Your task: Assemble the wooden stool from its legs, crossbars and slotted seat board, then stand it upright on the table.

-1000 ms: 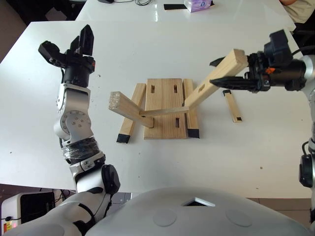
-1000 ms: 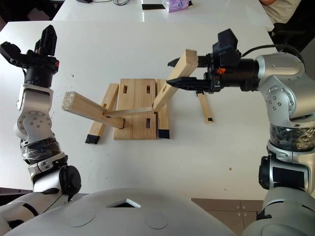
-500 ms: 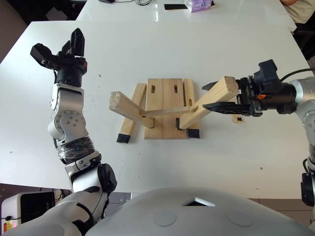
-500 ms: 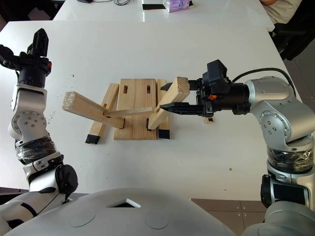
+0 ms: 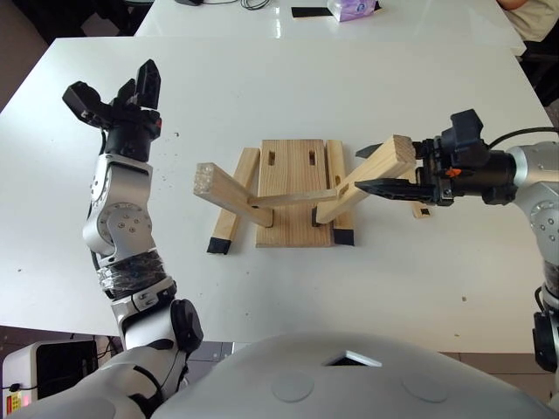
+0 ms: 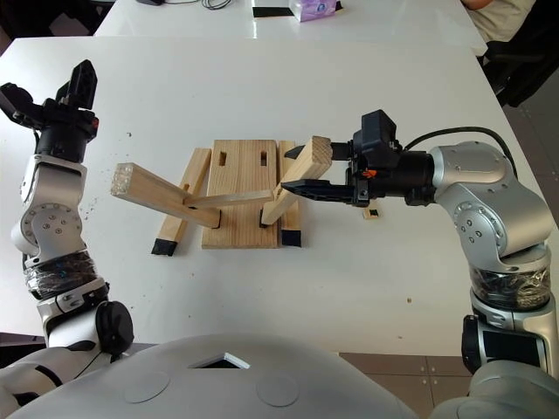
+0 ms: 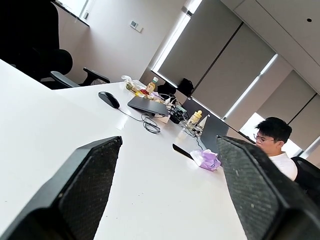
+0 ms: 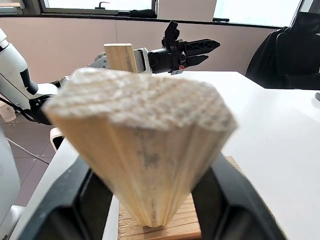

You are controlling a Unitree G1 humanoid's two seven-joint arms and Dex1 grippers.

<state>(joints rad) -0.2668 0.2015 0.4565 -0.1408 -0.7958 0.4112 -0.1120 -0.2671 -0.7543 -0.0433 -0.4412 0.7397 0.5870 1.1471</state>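
Head view: my right fingers (image 5: 389,185) are clamped on the top end of a leg (image 5: 354,185). Its lower end is down at the right edge of the seat board (image 5: 288,170), mid-worktop, and a crossbar (image 5: 293,197) juts toward it from the other leg (image 5: 229,194). I judge it needs squaring over a slot before pressing. Left wrist view: my left fingers (image 7: 95,185) are spread and empty. Right wrist view: the leg's end sits between both fingers.

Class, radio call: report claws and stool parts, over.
Right claw shut on leg. Left claw open, raised. Seat board flat; crossbar sits in second leg, other end free.
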